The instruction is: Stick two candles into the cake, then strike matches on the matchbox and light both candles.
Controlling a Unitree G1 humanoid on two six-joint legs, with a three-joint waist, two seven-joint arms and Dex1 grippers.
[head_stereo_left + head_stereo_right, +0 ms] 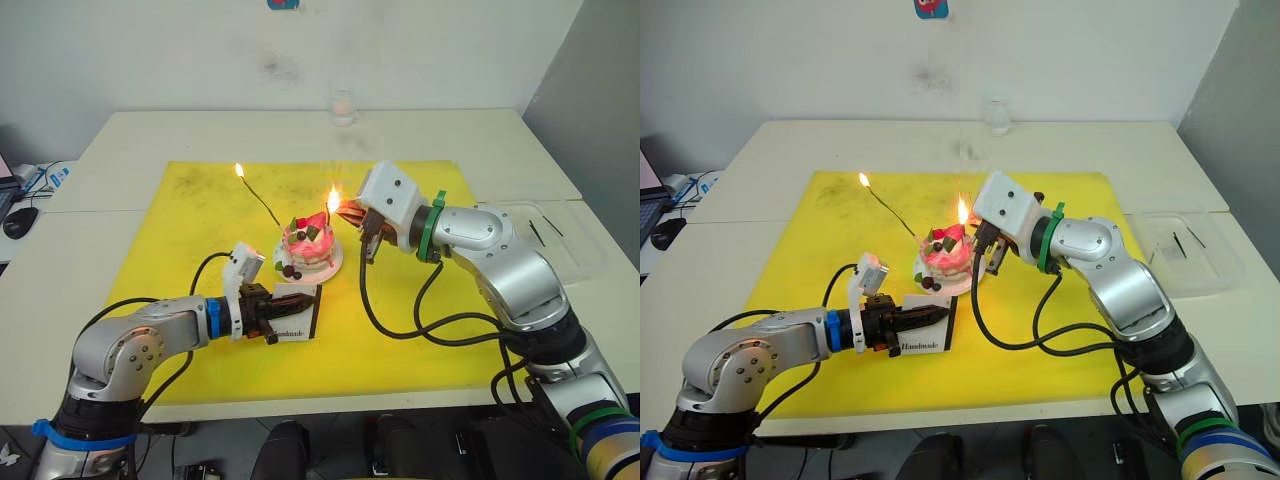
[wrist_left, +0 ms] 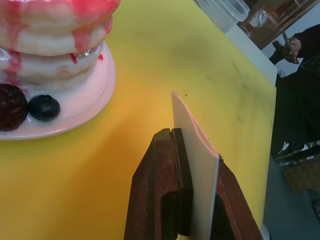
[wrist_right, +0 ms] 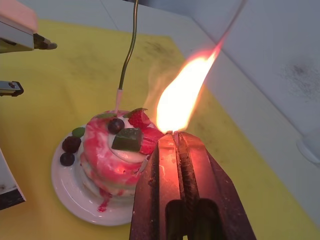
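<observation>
A white table (image 1: 120, 160) carries a yellow mat (image 1: 200, 210), bare at its left. The cake (image 1: 308, 245) stands mid-mat, a lit green candle (image 1: 258, 198) leaning far-left. The left gripper (image 1: 275, 310) clamps the upright matchbox (image 1: 298, 312) just near of it. The right gripper (image 3: 177, 137), shut, pinches a flaming match; the right wrist view shows flame at its fingertips.

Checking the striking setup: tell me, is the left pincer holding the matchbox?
Yes, the left pincer is shut on the white matchbox's edge, beside the cake plate.

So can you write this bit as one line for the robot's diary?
left pincer: shut on matchbox | right pincer: shut on burning match beside cake | green candle: lit
</observation>
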